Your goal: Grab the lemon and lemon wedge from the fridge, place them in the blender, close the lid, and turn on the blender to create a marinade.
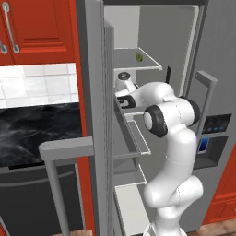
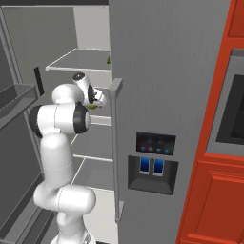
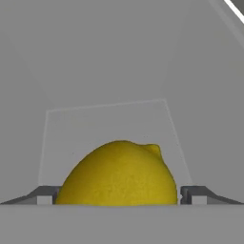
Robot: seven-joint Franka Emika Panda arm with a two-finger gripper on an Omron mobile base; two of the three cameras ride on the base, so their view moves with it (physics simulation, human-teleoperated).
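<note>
Red cabinets (image 1: 39,30) — white tile backsplash (image 1: 39,85), black marbled counter (image 1: 39,133).

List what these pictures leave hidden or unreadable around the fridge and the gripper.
- Round yellow lemon: its lower part is hidden behind the grey gripper in the hand view.
- Open two-finger gripper: whether its tips touch the lemon cannot be told.
- Small green-yellow item on the tall grey fridge's upper shelf: too small to identify in the left base view.
</note>
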